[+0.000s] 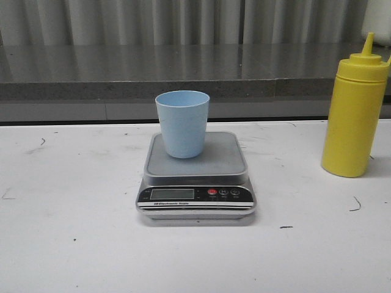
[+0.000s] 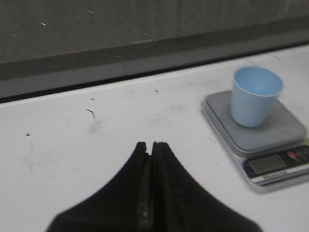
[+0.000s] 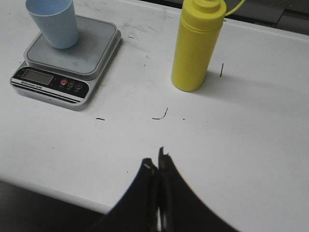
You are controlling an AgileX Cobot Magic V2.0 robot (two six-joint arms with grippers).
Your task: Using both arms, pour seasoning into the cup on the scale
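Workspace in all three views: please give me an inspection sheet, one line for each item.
Surface: white table, scuffed with small dark marks.
Job's things: small light blue plastic cup upright on flat silver-grey digital scale; tall yellow plastic squeeze bottle upright, capped, to the scale's right, apart from it.
Clutter: nothing seen.
Grippers: left tool shut, empty; right tool shut, empty.
Cables: nothing seen.
Surroundings: grey ledge, curtain behind.

- White table [image 1: 73,244]: flat surface, marked with dark scuffs and scratches.
- Grey speckled ledge [image 1: 122,73]: runs behind the table.
- Pleated grey curtain [image 1: 153,21]: hangs behind the ledge.
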